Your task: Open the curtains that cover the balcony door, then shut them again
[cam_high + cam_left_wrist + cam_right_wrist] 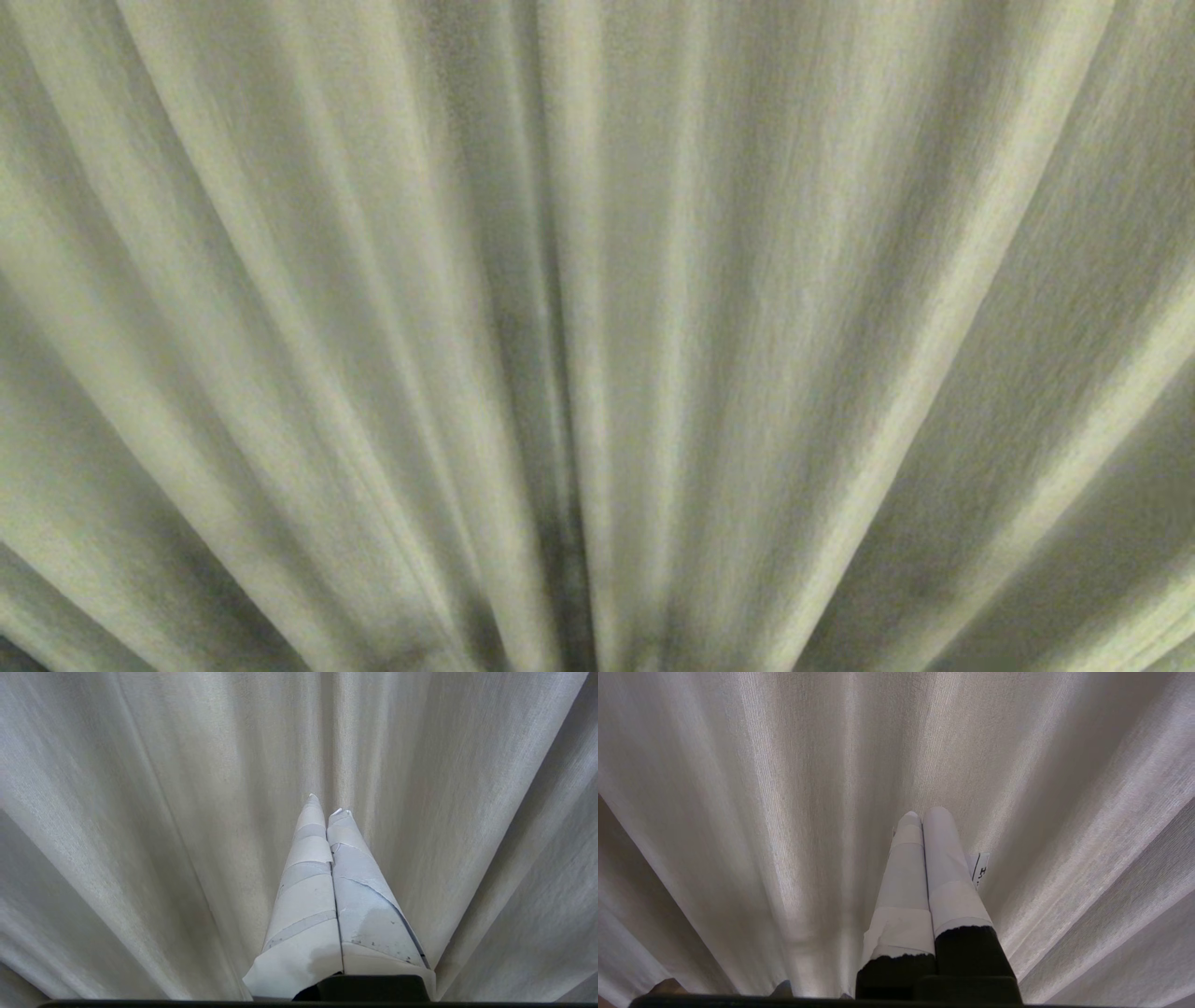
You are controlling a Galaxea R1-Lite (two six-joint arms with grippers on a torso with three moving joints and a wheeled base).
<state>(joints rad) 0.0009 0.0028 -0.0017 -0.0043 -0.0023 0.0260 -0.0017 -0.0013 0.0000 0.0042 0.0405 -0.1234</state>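
The curtains [597, 336] fill the whole head view from edge to edge, a wall of heavy cream pleats fanning out from a dark crease near the middle, and no glass, frame or daylight shows anywhere, so the balcony door itself is hidden behind the cloth. That reads as curtains fully drawn across the opening. Whether this is the start, with both the opening and the closing ahead, or the end, with both done, cannot be settled from these views alone. Neither arm appears in the head view. In the left wrist view the left gripper [328, 805] has its two tape-wrapped fingers [308, 891] pressed together along their whole length with nothing between them, and they point at the pleats just ahead (whether the tips touch the cloth cannot be told). The right wrist view shows the right gripper [923, 812] likewise pinched closed and empty, its white-wrapped fingers [945, 858] aimed at the same cream folds, with a small printed label [980, 870] sticking out beside one finger. No fold is caught in either pincer. If the work is only starting, the judgement is that a gripper would first need to part its fingers and take hold of a pleat near the dark crease, where the two panels may meet.
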